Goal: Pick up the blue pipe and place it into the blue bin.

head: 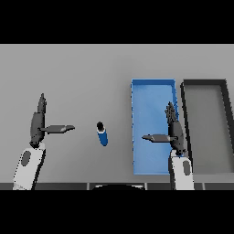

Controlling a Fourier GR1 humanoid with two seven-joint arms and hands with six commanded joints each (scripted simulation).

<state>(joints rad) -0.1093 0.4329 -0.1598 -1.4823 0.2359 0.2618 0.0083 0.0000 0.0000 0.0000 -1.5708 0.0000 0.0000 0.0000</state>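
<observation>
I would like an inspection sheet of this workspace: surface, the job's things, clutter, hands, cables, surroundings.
Surface: grey table, flat.
Job's things: blue pipe stands upright on the table with a dark end, left of the blue bin, apart from it; nothing seen inside the bin.
Clutter: dark grey bin right of the blue bin.
Hands: left hand open, over the table left of the pipe; right hand open, over the blue bin. Neither touches the pipe.
Cables: nothing seen.
Surroundings: dark floor with light lines past the table's near edge.
</observation>
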